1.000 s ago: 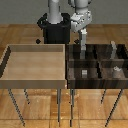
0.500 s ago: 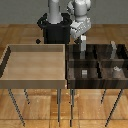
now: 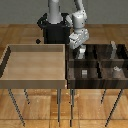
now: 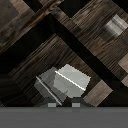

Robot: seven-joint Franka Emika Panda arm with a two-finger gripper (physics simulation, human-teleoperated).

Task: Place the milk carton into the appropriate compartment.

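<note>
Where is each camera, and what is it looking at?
Exterior view: off the arm, raised, looking across the light tray and the dark divided bin at the robot; the arm and gripper show.
Wrist view: on the wrist, looking down into the bin; only the fingers show at the picture's edge.
Shared: the milk carton and the bin.

From my seat, the gripper point(image 3: 79, 48) is too small in the exterior view for me to tell how its jaws stand, and most of the milk carton point(image 3: 81, 51) shows just below it. In the wrist view the carton point(image 4: 70, 80) shows near six o'clock, while the fingertips point(image 4: 51, 104) show just above the grey band at the lower edge. The small grey block point(image 4: 116, 25) at two o'clock is too blurred to make out.
</note>
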